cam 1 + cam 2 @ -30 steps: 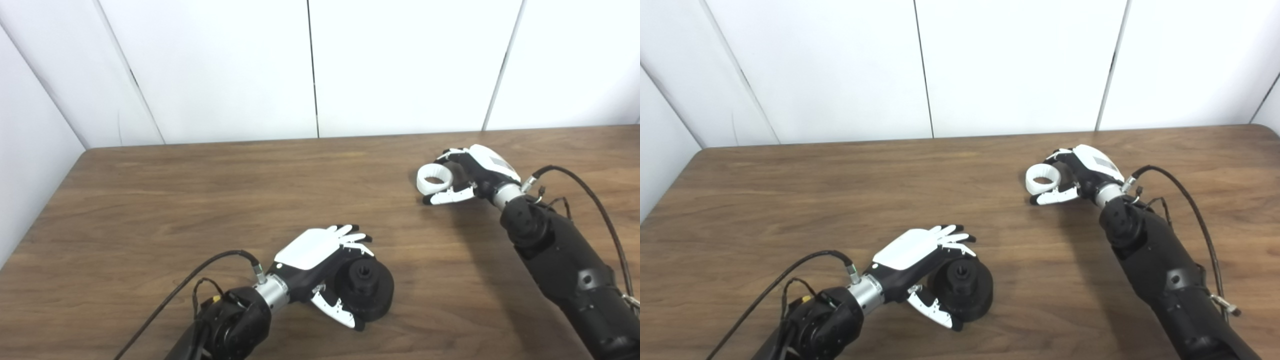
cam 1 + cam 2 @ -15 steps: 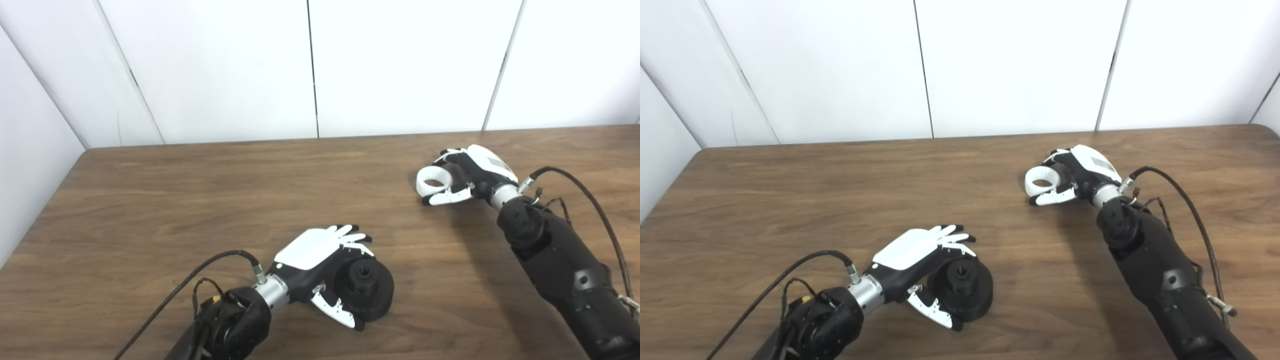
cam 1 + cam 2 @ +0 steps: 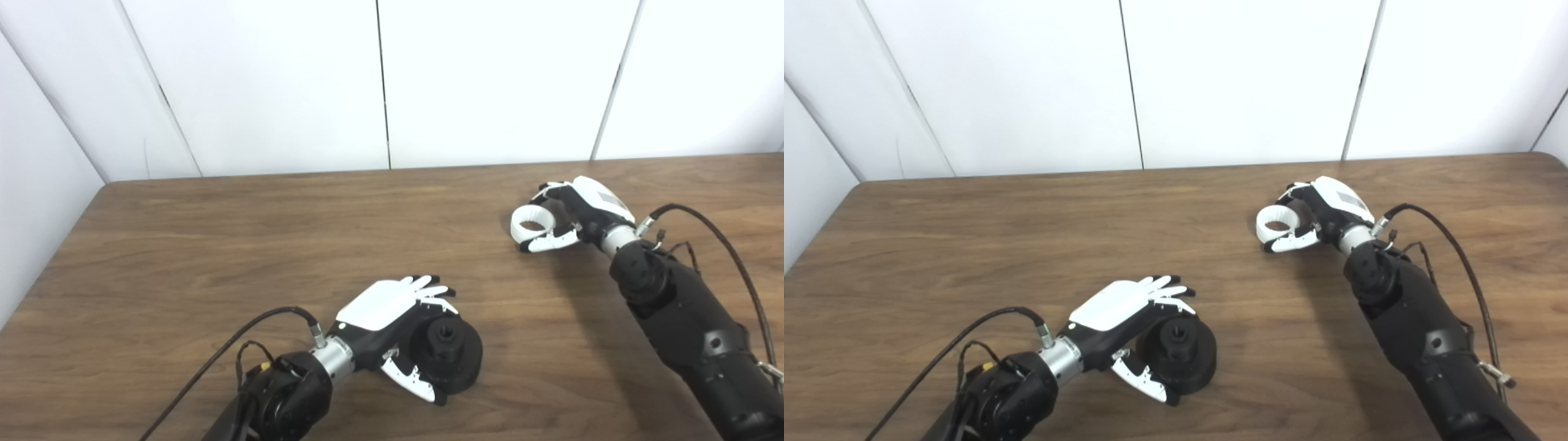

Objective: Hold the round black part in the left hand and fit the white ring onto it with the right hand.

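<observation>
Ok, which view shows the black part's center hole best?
Both about equally: the round black part looks about the same size in each, and the hub opening shows clearly. The right eye view shows the same part, with its hole about as large and dark as in the left.

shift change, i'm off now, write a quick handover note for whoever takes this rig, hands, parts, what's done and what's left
Left hand: fingers around the round black part, which sits on the table, near side; firm grip not confirmed.
Right hand: shut on the white ring, far right, well apart from the black part.
Done: ring grasped, black part reached.
Left: bring the ring over, line it up with the raised hub, press it on.
</observation>
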Controlling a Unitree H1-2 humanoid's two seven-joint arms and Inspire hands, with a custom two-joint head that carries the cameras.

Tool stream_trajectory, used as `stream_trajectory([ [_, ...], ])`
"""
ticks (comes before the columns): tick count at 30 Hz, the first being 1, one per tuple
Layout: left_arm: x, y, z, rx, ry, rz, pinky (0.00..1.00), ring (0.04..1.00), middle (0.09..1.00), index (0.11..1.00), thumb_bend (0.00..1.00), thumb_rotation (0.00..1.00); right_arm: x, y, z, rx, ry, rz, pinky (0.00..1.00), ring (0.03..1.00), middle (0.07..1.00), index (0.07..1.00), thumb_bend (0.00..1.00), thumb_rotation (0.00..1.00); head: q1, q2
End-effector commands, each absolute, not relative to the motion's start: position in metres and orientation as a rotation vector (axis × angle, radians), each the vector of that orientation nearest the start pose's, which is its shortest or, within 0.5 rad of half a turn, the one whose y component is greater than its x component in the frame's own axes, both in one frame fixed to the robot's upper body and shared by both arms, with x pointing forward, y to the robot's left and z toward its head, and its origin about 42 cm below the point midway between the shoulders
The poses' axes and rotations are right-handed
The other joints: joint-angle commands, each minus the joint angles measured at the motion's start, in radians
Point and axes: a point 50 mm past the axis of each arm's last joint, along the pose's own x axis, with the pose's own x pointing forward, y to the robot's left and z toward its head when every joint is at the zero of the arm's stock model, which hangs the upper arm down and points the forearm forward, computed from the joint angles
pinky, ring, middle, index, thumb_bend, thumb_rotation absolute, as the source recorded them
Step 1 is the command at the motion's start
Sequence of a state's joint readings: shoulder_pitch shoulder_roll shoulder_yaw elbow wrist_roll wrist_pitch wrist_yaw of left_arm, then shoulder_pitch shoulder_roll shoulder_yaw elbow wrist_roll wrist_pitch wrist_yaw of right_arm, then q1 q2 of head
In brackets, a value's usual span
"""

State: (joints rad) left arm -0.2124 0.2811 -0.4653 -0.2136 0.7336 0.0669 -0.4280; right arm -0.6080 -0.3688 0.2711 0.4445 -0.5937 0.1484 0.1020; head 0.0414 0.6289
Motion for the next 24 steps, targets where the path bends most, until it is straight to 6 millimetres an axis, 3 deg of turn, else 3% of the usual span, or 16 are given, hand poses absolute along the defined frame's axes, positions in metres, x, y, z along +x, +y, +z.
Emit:
stream_trajectory([
  [1, 0.303, 0.148, 0.169, 1.113, -0.265, -0.718, 1.0, 1.0, 0.938, 0.703, 0.92, 0.29, 0.478, -0.257, 0.221, -1.081, -0.117, 0.127, 0.87, 0.957, 0.893, 0.646, 0.71, 0.24, 0.0, 0.001],
  [8, 0.303, 0.147, 0.169, 1.111, -0.268, -0.716, 1.0, 1.0, 0.936, 0.701, 0.92, 0.3, 0.478, -0.258, 0.222, -1.076, -0.138, 0.119, 0.88, 0.948, 0.878, 0.628, 0.71, 0.23, 0.0, 0.002],
  [10, 0.303, 0.147, 0.169, 1.112, -0.269, -0.715, 1.0, 1.0, 0.936, 0.701, 0.92, 0.3, 0.477, -0.258, 0.222, -1.076, -0.141, 0.118, 0.88, 0.949, 0.878, 0.53, 0.57, 0.17, -0.002, 0.003],
  [12, 0.303, 0.147, 0.17, 1.113, -0.268, -0.716, 1.0, 1.0, 0.938, 0.702, 0.92, 0.29, 0.476, -0.257, 0.223, -1.076, -0.144, 0.119, 0.87, 0.948, 0.878, 0.503, 0.53, 0.16, -0.001, 0.003],
  [24, 0.303, 0.147, 0.169, 1.113, -0.26, -0.719, 1.0, 1.0, 0.938, 0.704, 0.92, 0.29, 0.467, -0.255, 0.232, -1.078, -0.165, 0.129, 0.85, 0.939, 0.874, 0.495, 0.52, 0.16, -0.001, 0.005],
])
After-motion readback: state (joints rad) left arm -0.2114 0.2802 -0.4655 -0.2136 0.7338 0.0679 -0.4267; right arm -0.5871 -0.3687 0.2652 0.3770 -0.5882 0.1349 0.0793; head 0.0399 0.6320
